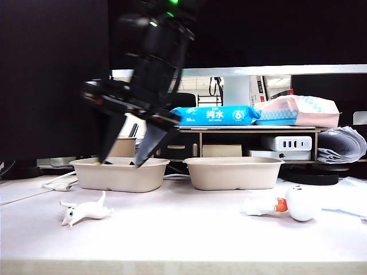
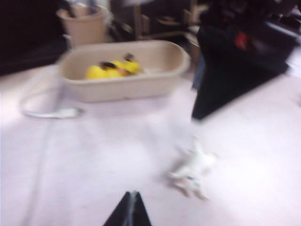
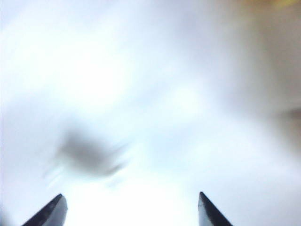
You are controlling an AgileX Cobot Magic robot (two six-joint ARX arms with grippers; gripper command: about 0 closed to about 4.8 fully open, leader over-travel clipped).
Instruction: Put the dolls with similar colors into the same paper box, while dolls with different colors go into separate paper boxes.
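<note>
On the left of the white table [image 1: 189, 229], the slim white animal figure [image 1: 86, 212] lies on its side in front of the left paper box [image 1: 120, 175], well clear of it. Its long axis runs roughly across the table, head toward the left edge and one limb sticking up at the right end. In the left wrist view the same figure [image 2: 193, 169] is blurred, so I cannot tell its pose there.

The left box holds two yellow dolls [image 2: 113, 69] lying close together (dark patches show on them, though blur hides which is which). Above this box hangs the right gripper [image 1: 123, 143], reaching across the middle, its two dark fingers spread wide and pointing down to the rim with nothing between them. The right wrist view shows the fingertips [image 3: 51, 214] far apart over a washed-out blur.

The left gripper [image 2: 130, 209] shows only as a dark tip, fingers pressed together.

The right paper box [image 1: 233, 172] stands beside the first. Further right, the white round-headed figure [image 1: 287, 205] lies flat, long axis across the table, head to the right.
</note>
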